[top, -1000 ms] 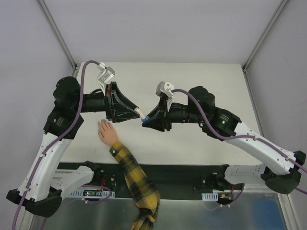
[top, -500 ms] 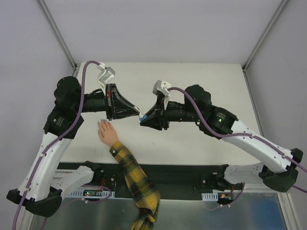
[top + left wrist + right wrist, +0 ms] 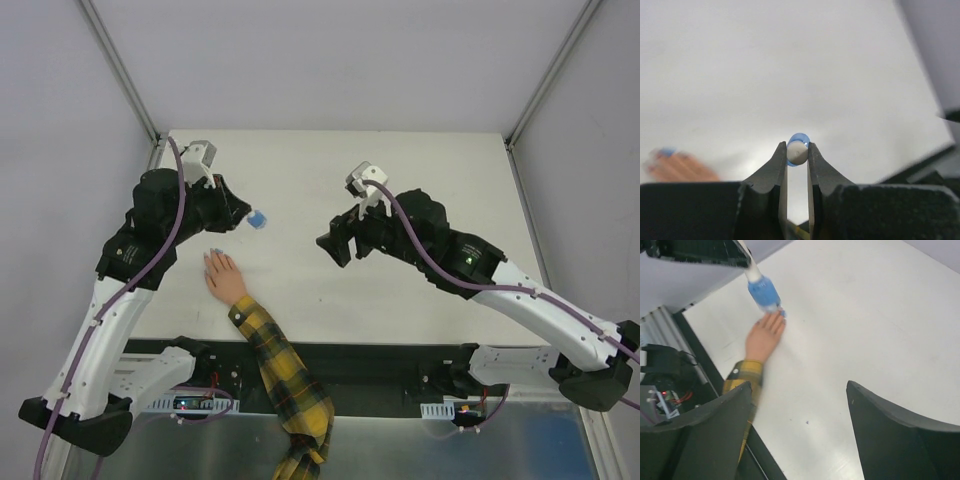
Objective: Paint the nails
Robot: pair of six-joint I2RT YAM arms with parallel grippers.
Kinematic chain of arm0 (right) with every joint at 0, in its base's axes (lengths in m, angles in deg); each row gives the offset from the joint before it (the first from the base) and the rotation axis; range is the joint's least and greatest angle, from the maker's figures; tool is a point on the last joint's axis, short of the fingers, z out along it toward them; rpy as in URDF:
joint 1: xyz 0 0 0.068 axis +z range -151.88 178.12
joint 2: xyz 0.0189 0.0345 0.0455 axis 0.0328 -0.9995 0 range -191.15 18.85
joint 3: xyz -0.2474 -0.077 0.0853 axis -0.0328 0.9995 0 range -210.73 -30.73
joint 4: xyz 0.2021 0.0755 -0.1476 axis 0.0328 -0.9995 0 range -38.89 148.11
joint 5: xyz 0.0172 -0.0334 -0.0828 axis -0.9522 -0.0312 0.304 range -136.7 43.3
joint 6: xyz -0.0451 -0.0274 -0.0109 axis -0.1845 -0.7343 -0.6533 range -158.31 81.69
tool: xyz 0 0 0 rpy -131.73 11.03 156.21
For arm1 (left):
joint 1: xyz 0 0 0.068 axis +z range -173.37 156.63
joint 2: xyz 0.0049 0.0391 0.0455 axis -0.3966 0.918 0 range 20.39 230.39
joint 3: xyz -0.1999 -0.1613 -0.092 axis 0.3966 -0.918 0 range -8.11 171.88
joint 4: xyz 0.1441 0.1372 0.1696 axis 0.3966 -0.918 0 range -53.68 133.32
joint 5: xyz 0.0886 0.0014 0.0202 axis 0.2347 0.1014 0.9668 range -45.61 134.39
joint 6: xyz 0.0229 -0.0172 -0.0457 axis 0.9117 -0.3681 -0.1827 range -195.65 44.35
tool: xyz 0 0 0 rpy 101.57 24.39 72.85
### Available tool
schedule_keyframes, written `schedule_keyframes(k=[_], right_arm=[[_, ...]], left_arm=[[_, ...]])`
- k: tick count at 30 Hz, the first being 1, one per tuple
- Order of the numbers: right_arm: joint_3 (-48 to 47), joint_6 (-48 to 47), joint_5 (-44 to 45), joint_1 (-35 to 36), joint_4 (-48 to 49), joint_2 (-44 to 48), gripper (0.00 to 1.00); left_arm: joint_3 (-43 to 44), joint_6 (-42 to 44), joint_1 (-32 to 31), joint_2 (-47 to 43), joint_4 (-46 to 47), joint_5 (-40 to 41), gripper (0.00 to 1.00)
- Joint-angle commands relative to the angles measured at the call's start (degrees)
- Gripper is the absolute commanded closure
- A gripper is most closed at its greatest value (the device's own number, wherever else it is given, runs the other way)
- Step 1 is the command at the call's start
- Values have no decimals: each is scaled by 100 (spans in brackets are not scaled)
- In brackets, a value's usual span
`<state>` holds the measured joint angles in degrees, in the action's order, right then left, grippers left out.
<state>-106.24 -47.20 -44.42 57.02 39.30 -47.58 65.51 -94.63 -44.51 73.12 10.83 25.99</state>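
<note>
The small peach hand (image 3: pixel 224 278) with a yellow-and-black plaid sleeve (image 3: pixel 270 350) lies palm down at the table's near left. Its nails (image 3: pixel 212 252) are tinted light blue, as the right wrist view also shows on the nails (image 3: pixel 781 314). My left gripper (image 3: pixel 240 214) is shut on the white cap of a small blue polish bottle (image 3: pixel 257 220), held in the air just beyond the fingertips. From the left wrist, the bottle (image 3: pixel 798 150) sits between the tips of the left gripper (image 3: pixel 797 148). My right gripper (image 3: pixel 336 246) stands open and empty over the table's middle, as the right gripper (image 3: pixel 799 385) shows.
The white table (image 3: pixel 400 180) has grey walls on three sides. A black rail (image 3: pixel 380 360) with electronics runs along the near edge under the sleeve. The hand (image 3: pixel 677 167) shows blurred at the lower left of the left wrist view.
My right gripper let go of the bottle, opened and drew back to the right. My left gripper shut on the cap and swung back left with the bottle.
</note>
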Motion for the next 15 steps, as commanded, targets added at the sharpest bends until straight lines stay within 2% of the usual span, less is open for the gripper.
schedule_keyframes(k=[1,3,4,5,9,15], right_arm=[[422,229,888,-80,-219,464,21],[684,308,940,-97,-334,543,21],[773,361,975,-97,-360,640,21],[887,492,984,-97,-369,684,21],[1424,747,905,-89,-308,948,21],[2118,1010,704,-89,-238,1185,21]], left_arm=[[-804,-236,549,115,-530,3642,100],[-1365,-769,901,150,-556,4402,100],[-1586,-1017,1006,63,-583,5119,100],[-1797,-1202,1207,-8,-583,5318,100],[-2658,-1975,1744,-350,-600,5416,100],[-3082,-2531,2079,-387,-636,6083,100]])
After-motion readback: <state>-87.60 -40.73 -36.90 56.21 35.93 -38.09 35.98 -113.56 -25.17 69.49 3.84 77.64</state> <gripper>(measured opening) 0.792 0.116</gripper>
